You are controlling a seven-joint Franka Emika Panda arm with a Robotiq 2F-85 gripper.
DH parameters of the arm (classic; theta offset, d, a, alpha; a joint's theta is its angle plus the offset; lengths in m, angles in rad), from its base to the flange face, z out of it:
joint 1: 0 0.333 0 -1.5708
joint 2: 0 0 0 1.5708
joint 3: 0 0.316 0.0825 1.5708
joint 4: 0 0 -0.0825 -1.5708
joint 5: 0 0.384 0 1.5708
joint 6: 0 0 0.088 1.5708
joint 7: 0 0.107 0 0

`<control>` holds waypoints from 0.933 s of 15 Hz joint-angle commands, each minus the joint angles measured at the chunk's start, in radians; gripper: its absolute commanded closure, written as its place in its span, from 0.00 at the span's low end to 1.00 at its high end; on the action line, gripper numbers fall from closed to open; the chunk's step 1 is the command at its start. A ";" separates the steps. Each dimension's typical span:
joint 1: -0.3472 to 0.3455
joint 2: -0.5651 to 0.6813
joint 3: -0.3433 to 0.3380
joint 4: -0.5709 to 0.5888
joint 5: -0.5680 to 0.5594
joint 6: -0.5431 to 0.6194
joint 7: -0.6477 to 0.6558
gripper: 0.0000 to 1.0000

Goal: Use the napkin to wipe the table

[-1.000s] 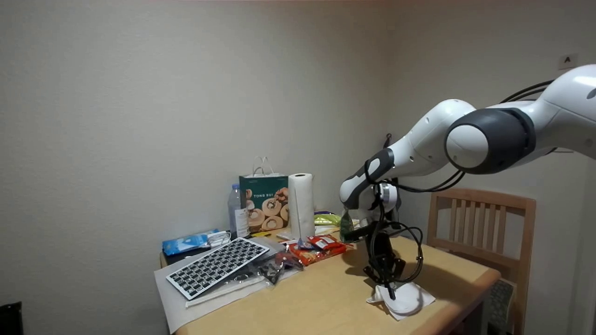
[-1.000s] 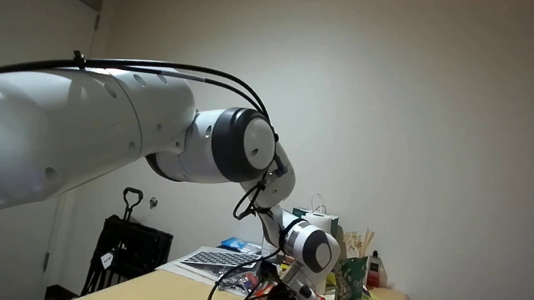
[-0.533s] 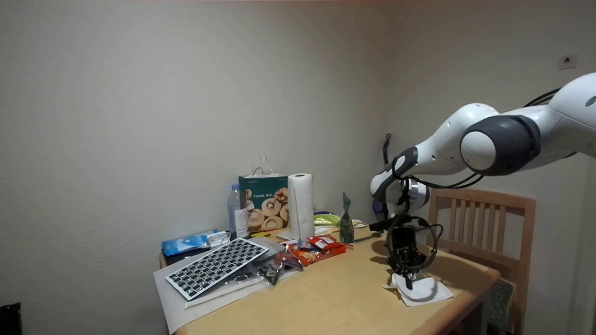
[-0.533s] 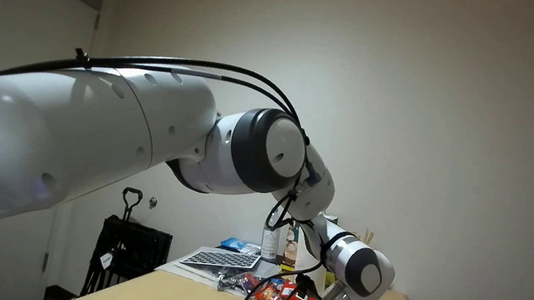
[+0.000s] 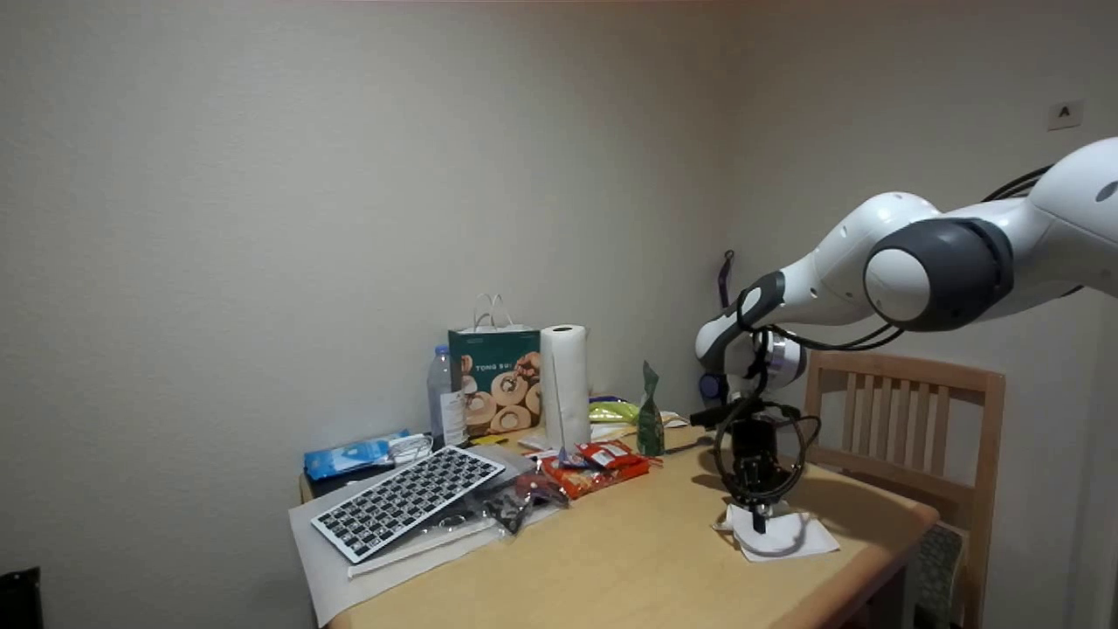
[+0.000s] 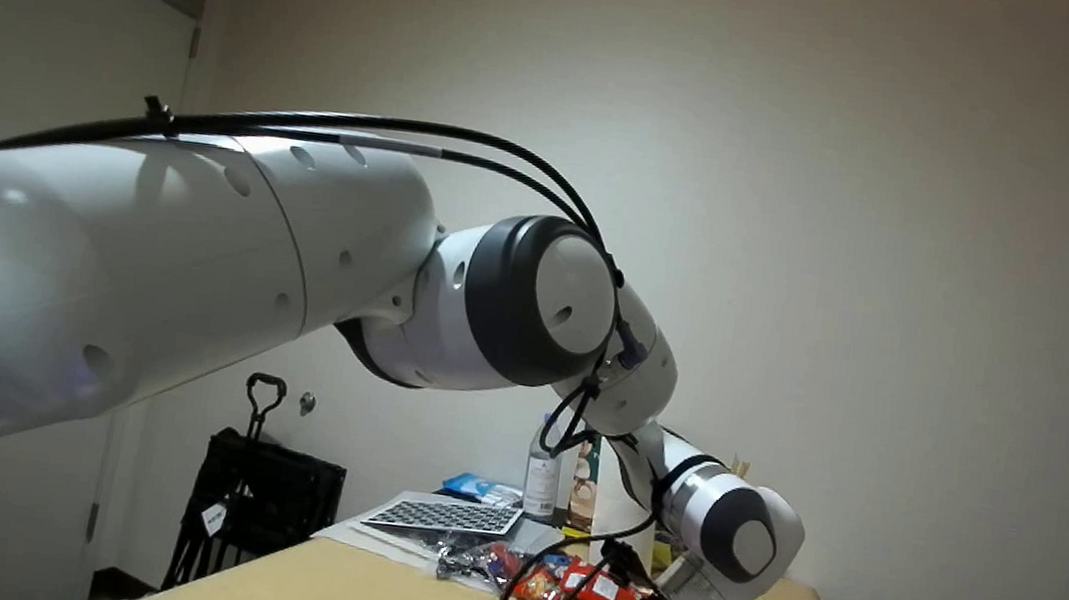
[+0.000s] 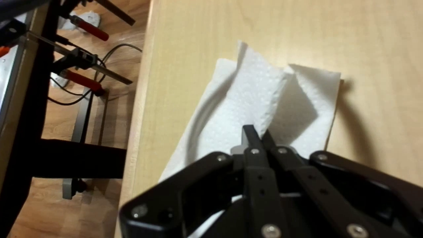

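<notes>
- Wrist view: end effector [image 7: 260, 135] clamped on the white paper napkin [image 7: 254, 79], fingertips [image 7: 250, 134] pinching a fold that stands up in a peak.
- Napkin otherwise lies spread on the tan wooden table [image 7: 380, 39], creased, near one edge, a strip of wood showing between.
- In an exterior view, end effector points down at the napkin, toward the table side where the slat-backed chair [image 5: 908, 369] stands; well apart from the other goods.
- Arm [image 6: 136, 265] white with dark grey joints, seen in both exterior views; black cables [image 6: 394, 123] run along it.
- Blue-capped bottle [image 5: 443, 393], green paper bag [image 5: 502, 384], paper-towel roll [image 5: 568, 393]: upright in a row.
- Keyboard [image 5: 408, 504], white frame and dark keys, tilted on pale sheets [image 5: 336, 577]; clear plastic bag [image 5: 515, 502] just beside it.
- Red snack packets [image 5: 603, 476] in front of the roll; slim green pouch [image 5: 649, 428] upright just beside them.
- In an exterior view, black folded cart [image 6: 280, 503] beyond the table.
- Wrist view, past the table edge: red-handled clamps [image 7: 91, 29] above a wood-look floor [image 7: 62, 211].
</notes>
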 commanded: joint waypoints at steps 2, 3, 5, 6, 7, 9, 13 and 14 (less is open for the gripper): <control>-0.090 0.052 -0.010 0.114 0.048 0.081 0.120 1.00; -0.111 0.061 -0.008 0.131 0.052 0.088 0.155 1.00; -0.088 0.033 -0.012 0.092 0.018 0.073 0.100 0.99; -0.093 0.034 -0.012 0.092 0.018 0.071 0.099 0.99; -0.090 0.034 -0.012 0.092 0.018 0.071 0.099 0.99; -0.075 0.034 -0.012 0.092 0.018 0.071 0.099 0.99; -0.102 0.059 -0.031 0.123 0.053 0.111 0.188 1.00; -0.119 0.060 -0.043 0.126 0.061 0.127 0.217 1.00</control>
